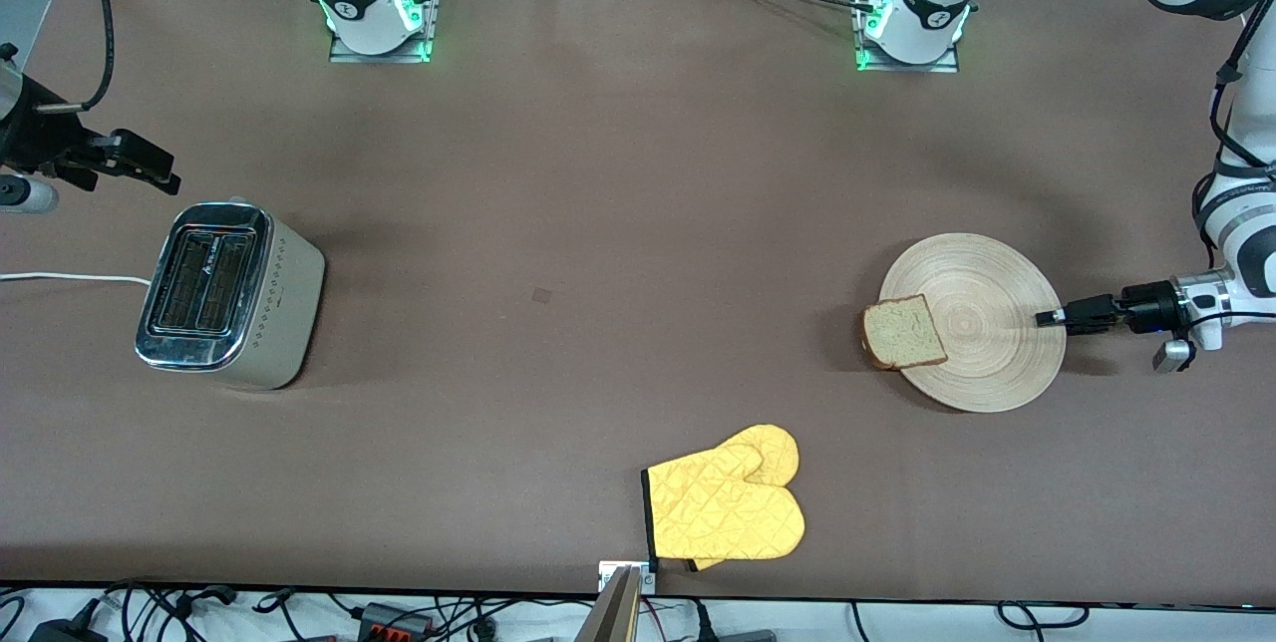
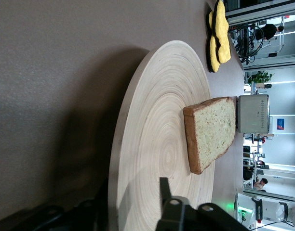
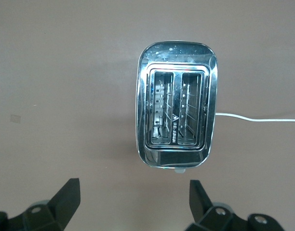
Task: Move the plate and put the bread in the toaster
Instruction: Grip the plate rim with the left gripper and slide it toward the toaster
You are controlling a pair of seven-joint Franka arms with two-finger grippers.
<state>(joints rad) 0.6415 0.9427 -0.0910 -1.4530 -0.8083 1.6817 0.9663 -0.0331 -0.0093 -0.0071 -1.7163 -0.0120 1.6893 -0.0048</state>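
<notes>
The round light-wood plate (image 1: 982, 283) (image 2: 157, 96) lies toward the left arm's end of the table. The bread (image 1: 904, 331) (image 2: 212, 132) rests on the plate's edge that faces the right arm's end, and one corner hangs past the rim. My left gripper (image 1: 1047, 318) (image 2: 133, 202) is low at the plate's edge away from the bread, astride the rim. It is open: one finger hangs just above the wood, the other sits outside and under the rim. The toaster (image 1: 224, 298) (image 3: 176, 106) stands at the right arm's end with both slots empty. My right gripper (image 1: 150, 171) (image 3: 135, 202) hangs open over bare table beside the toaster.
A pair of yellow oven mitts (image 1: 728, 502) (image 2: 220, 33) lies near the front edge of the table, about midway along it. The toaster's white cord (image 1: 70, 277) (image 3: 258, 118) runs off toward the table's end. Bare brown tabletop lies between the toaster and the plate.
</notes>
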